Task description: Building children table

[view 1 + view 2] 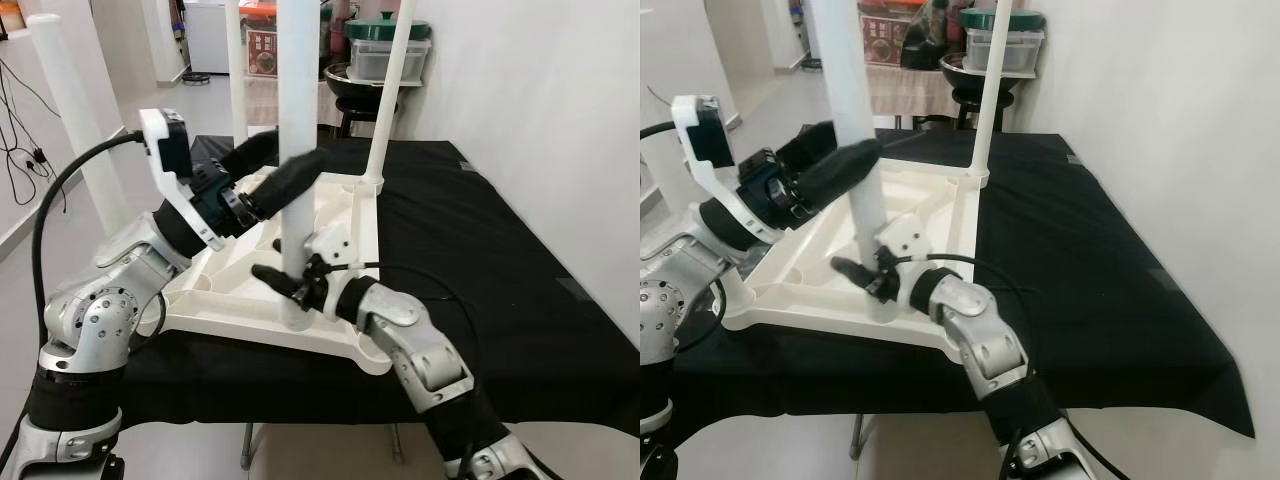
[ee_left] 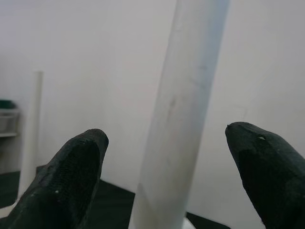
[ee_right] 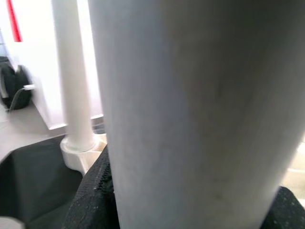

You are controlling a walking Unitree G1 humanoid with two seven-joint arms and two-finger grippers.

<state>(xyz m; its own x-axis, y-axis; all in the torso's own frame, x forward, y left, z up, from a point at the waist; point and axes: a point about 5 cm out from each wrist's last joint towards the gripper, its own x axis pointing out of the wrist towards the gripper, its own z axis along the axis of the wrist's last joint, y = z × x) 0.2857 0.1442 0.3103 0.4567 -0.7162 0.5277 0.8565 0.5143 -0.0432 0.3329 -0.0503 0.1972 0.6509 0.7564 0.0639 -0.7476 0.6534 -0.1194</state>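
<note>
On the black-draped table (image 1: 500, 260): one white children's tabletop (image 1: 345, 215), lying upside down, ribbed underside facing up. Three white legs stand upright at its corners: far right leg (image 1: 392, 90), far left leg (image 1: 236, 70), left leg (image 1: 75, 120); the near leg is held upright away from its corner.

Left gripper (image 1: 285, 180): raised partway up the near leg, two black fingers (image 2: 71, 176) spread apart with the leg between them; neither finger appears to press on it in the left wrist view.

Right gripper (image 1: 285, 283): low on the same leg, over the tabletop's near edge; black fingers (image 3: 95, 200) closed around the leg's base, the leg pressed between them in the right wrist view.

Behind the table: a black stool (image 1: 355, 95) bearing a clear lidded container (image 1: 388, 55). Cables (image 1: 25, 150) hang against the wall at the left.
</note>
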